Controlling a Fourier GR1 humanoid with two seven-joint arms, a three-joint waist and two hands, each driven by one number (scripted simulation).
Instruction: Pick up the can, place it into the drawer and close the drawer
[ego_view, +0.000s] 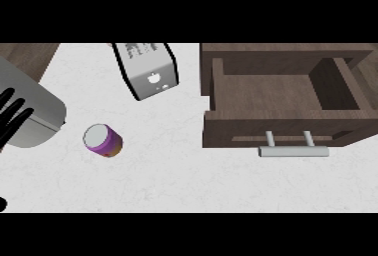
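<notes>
We saw the can standing on the tabletop, well left of the open drawer. Our left hand rested at the left edge, fingers straight and spread.

The left robot hand is cut off by the edge.

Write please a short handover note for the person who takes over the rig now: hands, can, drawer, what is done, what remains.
Left hand: open, fingers straight, resting at the view's left edge, holding nothing.
Right hand: not in view.
Can: on the counter, left of the drawer, apart from the left hand.
Drawer: open, nothing visible inside, handle facing the robot.
Done: nothing yet.
Left: grasp the can, place it into the drawer, close the drawer.
</notes>
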